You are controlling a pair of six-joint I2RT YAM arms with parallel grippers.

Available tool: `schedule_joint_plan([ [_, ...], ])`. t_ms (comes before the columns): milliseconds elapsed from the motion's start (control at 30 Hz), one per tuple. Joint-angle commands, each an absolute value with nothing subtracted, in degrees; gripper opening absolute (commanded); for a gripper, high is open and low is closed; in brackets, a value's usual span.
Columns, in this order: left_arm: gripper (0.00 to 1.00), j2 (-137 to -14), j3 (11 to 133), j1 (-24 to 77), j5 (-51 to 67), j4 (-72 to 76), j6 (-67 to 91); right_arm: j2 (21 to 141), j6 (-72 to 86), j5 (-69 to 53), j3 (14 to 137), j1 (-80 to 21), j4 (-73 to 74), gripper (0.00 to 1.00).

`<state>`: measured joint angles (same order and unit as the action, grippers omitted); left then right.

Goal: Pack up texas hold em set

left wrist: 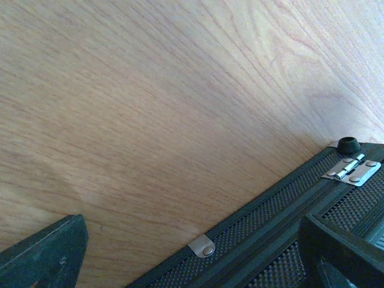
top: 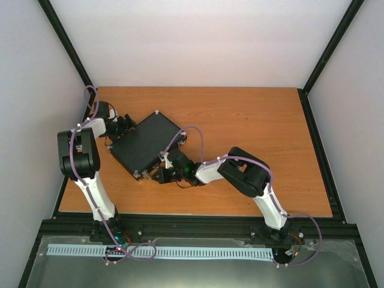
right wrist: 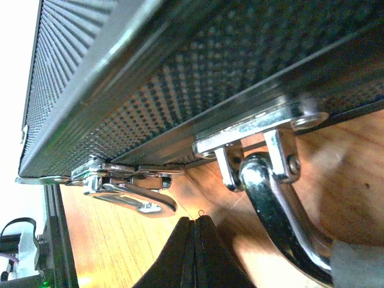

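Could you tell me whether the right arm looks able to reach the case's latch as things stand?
Probably yes: its shut fingers sit close to the latch on the case, only bare table between.

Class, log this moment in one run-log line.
case: closed, on table | left gripper: open, by hinge | right gripper: shut, by latch
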<state>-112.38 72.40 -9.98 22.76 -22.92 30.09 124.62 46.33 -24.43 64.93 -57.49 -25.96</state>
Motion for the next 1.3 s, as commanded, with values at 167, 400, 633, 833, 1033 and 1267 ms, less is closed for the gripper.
schedule_joint_plan([
  [167,0.99,-116.2,68.7,-6.2,24.4,-35.2,30.7,119.9,40.9,-19.1,56.5,-57.9,-24.8,0.03],
  [400,1.0,-113.9,67.1,-6.2,26.7,-34.8,32.6,120.0,43.3,-15.2,51.3,-58.7,-37.6,0.03],
  [633,1.0,-113.7,65.7,-6.2,30.0,-34.1,33.8,124.1,49.4,-12.6,54.2,-60.6,-45.1,0.03],
  [833,0.99,-113.7,64.6,-6.2,29.9,-33.4,33.9,124.0,53.1,-10.5,52.1,-62.9,-47.1,0.03],
  [1033,0.99,-114.1,65.6,-6.2,28.9,-34.0,33.3,121.3,55.1,-7.3,49.1,-64.5,-43.8,0.03],
  [1267,1.0,-114.3,65.0,-6.2,28.3,-33.7,33.1,118.2,57.1,-6.9,42.9,-65.9,-45.8,0.03],
])
